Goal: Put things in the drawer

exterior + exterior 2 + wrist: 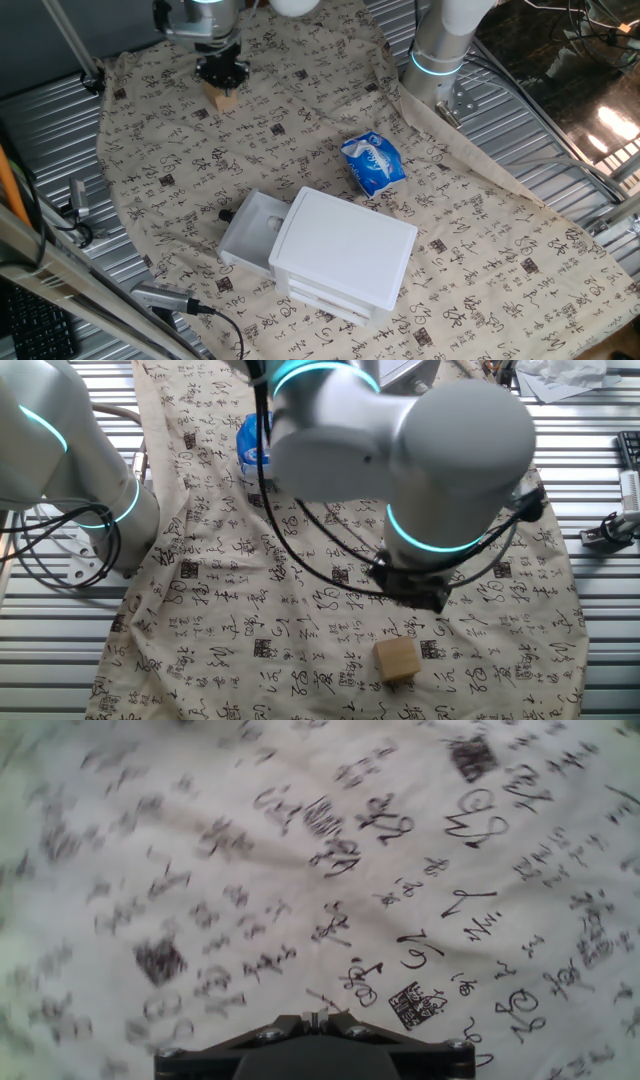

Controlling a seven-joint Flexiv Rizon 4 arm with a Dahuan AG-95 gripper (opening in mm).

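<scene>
The small light-brown wooden block (225, 98) lies on the patterned cloth at the far left of the table; it also shows in the other fixed view (398, 659). My gripper (221, 72) hangs above and slightly in front of it, apart from it (412, 586). In the hand view the fingertips (315, 1016) are pressed together with nothing between them, and the block is out of that view. The top drawer (248, 232) of the white unit (345, 252) stands pulled open toward the left, its dark knob (224, 214) at the front.
A blue and white packet (372, 162) lies on the cloth between the block and the unit, also in the other fixed view (252, 440). The arm's base (440, 50) stands at the back right. Ribbed metal table shows around the cloth (300, 130).
</scene>
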